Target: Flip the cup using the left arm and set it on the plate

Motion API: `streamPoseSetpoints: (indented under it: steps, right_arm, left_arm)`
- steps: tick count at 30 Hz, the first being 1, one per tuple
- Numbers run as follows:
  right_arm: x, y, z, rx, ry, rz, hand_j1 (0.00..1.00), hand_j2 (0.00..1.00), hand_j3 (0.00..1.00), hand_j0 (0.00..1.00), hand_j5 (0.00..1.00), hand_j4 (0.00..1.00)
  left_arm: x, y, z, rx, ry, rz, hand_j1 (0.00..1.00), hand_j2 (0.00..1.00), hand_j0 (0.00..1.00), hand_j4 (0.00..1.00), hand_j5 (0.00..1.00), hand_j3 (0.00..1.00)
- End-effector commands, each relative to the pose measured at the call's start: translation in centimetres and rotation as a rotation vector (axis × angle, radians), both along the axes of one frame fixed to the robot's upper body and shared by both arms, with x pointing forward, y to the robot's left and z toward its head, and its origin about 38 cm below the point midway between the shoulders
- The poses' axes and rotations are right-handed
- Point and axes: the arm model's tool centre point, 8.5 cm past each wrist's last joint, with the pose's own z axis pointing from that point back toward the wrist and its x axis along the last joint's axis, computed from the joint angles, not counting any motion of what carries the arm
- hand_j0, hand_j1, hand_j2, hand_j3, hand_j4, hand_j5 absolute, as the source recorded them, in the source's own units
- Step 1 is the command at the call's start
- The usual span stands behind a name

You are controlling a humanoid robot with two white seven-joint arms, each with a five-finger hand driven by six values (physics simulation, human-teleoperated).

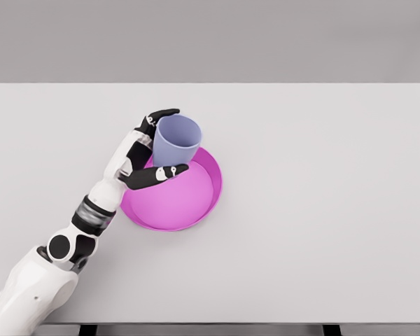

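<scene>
From the head camera, a white table (322,210) holds a pink plate (189,203) a little left of the middle. The left hand (148,150) has its fingers wrapped around a light purple cup (176,141). The cup's open mouth faces up, and it sits over the plate's back edge. I cannot tell if the cup touches the plate.

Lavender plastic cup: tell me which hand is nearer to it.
Left. The left hand is wrapped around the lavender plastic cup, over the round magenta plate. The right hand is not in view.
</scene>
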Motion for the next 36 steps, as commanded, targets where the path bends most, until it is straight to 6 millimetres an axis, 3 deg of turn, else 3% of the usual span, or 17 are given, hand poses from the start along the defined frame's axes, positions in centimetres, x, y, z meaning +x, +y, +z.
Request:
streamPoseSetpoints:
  steps: [1,22,36]
  right_arm:
    - [0.0,0.0,0.0,0.000,0.001,0.000,1.00,1.00,1.00,1.00,1.00,1.00]
    - [0.0,0.0,0.0,0.000,0.001,0.000,1.00,1.00,1.00,1.00,1.00,1.00]
    - [0.0,0.0,0.0,0.000,0.001,0.000,1.00,1.00,1.00,1.00,1.00,1.00]
  left_arm:
    - [0.0,0.2,0.1,-0.001,-0.001,0.002,0.70,0.70,0.70,0.70,0.70,0.70]
    - [-0.9,-0.1,-1.1,-0.002,0.032,-0.005,0.71,0.71,0.71,0.71,0.71,0.71]
    - [-0.9,-0.2,-0.6,-0.016,0.020,-0.005,0.91,0.91,0.91,0.91,0.91,0.91]
